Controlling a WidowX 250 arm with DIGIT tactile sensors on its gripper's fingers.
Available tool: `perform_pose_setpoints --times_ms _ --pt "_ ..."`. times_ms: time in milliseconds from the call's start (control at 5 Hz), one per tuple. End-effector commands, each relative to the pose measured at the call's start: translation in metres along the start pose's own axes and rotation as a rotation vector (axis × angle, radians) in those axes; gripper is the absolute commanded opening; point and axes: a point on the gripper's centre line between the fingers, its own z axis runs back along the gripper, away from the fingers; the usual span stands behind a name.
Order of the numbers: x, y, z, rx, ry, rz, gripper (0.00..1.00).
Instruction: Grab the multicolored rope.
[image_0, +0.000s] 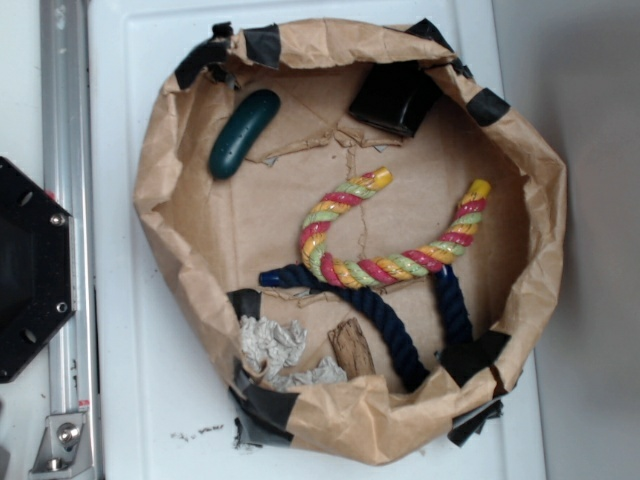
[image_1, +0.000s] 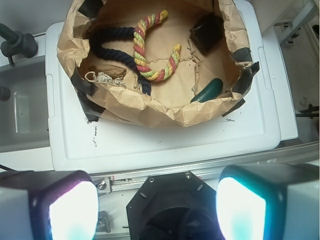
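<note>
Multicolored rope (image_0: 385, 262) lying in a U on floor of brown paper bag (image_0: 150, 180), curve low-left in ext. view, both yellow ends pointing up-right. Draped over dark navy rope (image_0: 400, 335), touching/crossing it near the bend and at right limb. Dark green oblong obj. (image_0: 243, 132) well apart at upper left; black block (image_0: 393, 97) near top rim; wood piece (image_0: 351, 346) and crumpled pale scrap (image_0: 270, 342) by lower rim.

End effector (image_1: 157, 205) outside bag, well apart from rope. Wrist view: two lit fingers (image_1: 70, 210) wide apart at frame bottom, nothing between. Rope (image_1: 150, 47) ahead, past near bag wall, roughly centred btw. fingers, slightly left. Judgement: needs fwd travel over rim, then descent; best closing across one straight limb of U, away from navy rope, to avoid pinching both.
</note>
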Motion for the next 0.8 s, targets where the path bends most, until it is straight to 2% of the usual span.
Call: perform_pose_setpoints --times_ms 0,200,400,600 --pt "0.094 -0.001 -0.052 -0.129 -0.131 0.042 1.00" --pt "0.126 0.000 -0.093 -0.199 -0.075 0.070 1.00" --pt "0.143 0.000 -0.135 -0.174 0.004 0.059 1.00" --pt "0.146 -0.019 -0.189 -0.157 0.101 0.015 1.00"
